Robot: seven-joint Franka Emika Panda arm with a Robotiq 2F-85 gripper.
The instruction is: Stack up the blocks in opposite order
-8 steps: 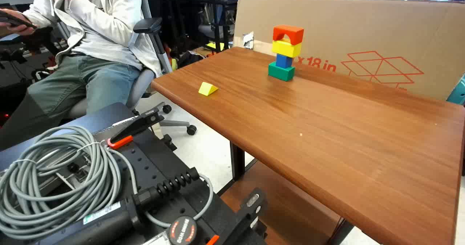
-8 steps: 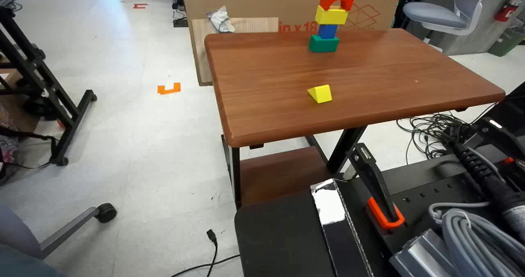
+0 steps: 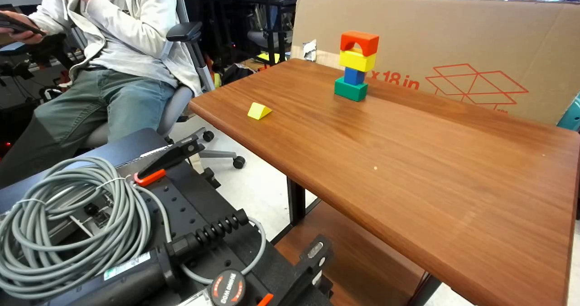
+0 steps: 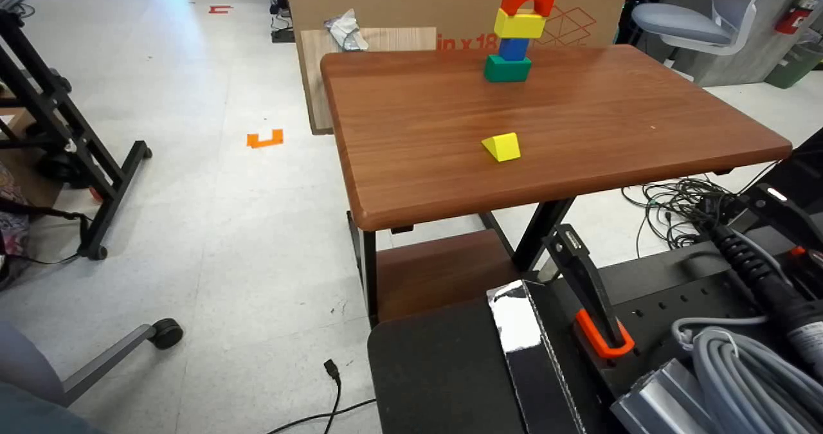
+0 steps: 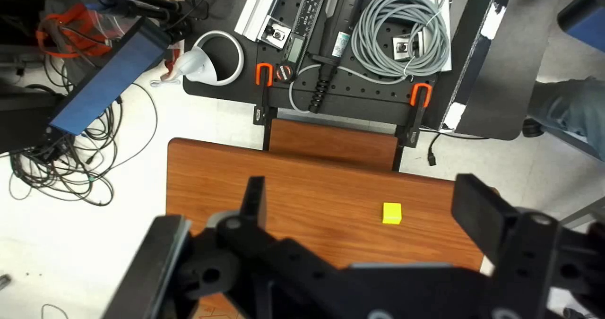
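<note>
Blocks (image 4: 517, 30) stand stacked four high, fingers (image 5: 484, 222) apart.

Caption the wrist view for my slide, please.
Open hand in the foreground; behind it, a yellow piece on a brown table.

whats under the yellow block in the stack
A blue block, then a green block on the tabletop. The blue block's top, covered by the yellow block, cannot be seen.
</note>
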